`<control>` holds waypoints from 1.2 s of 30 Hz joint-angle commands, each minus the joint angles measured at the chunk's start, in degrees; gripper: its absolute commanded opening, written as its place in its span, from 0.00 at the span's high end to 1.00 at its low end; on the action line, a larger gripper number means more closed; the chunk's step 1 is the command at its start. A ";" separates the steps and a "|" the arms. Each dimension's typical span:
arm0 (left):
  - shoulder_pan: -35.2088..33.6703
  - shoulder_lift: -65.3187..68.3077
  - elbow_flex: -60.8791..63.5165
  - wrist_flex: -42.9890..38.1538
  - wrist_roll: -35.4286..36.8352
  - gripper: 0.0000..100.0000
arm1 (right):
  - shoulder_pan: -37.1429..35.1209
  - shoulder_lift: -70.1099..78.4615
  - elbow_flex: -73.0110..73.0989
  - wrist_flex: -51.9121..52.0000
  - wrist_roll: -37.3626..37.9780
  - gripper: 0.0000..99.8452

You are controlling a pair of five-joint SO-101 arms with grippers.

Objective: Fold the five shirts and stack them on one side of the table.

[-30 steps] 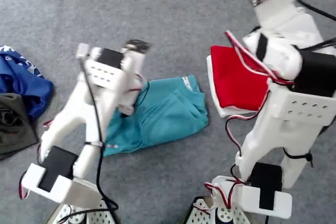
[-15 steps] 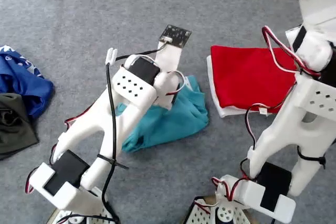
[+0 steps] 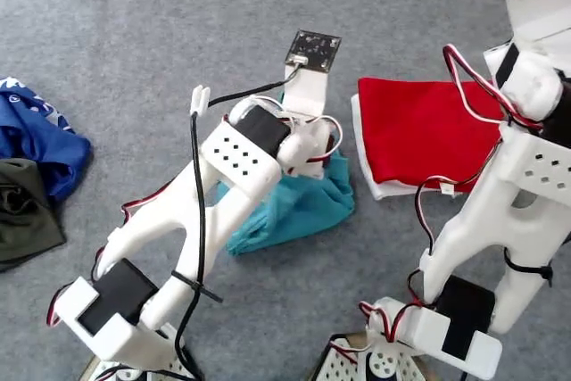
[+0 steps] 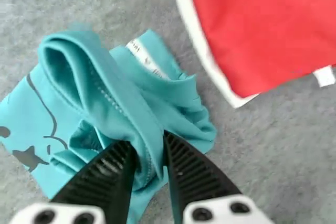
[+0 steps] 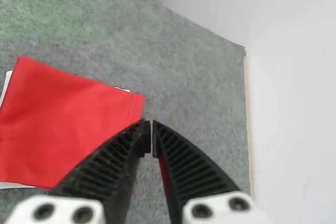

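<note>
A teal shirt (image 3: 294, 207) lies bunched at the table's middle, half under the left arm. My left gripper (image 4: 148, 153) is shut on a raised fold of the teal shirt (image 4: 100, 93). A folded red shirt (image 3: 419, 136) lies flat to its right on a folded white one whose edge (image 3: 382, 189) shows; in the left wrist view the red shirt (image 4: 257, 24) sits just beyond the teal one. My right gripper (image 5: 149, 135) hangs shut and empty high above the red shirt (image 5: 58, 140). A blue shirt (image 3: 36, 140) and a dark grey shirt (image 3: 25, 211) lie crumpled at the left edge.
Grey felt covers the table (image 3: 161, 51). The right arm's white body (image 3: 508, 185) stands over the right side of the red shirt. The table's right edge (image 5: 245, 129) borders a white wall. Open felt lies at the back.
The left arm has swung right and forward over the teal shirt, dragging its cloth into a tighter bunch nearer the red shirt. The right arm moved right.
</note>
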 commanded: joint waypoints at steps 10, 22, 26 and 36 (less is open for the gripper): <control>0.31 6.07 -4.53 -1.14 3.69 0.79 | -0.97 -1.71 0.04 -0.53 0.26 0.98; -21.76 2.64 -20.97 15.21 8.18 0.81 | -8.79 -1.45 3.91 -1.41 0.26 0.98; -31.69 6.95 -13.67 12.48 7.56 0.95 | -21.19 3.12 11.03 -5.19 0.26 0.98; -47.08 18.64 11.74 -19.87 -9.85 0.97 | -43.87 26.86 15.08 -4.66 -5.54 0.98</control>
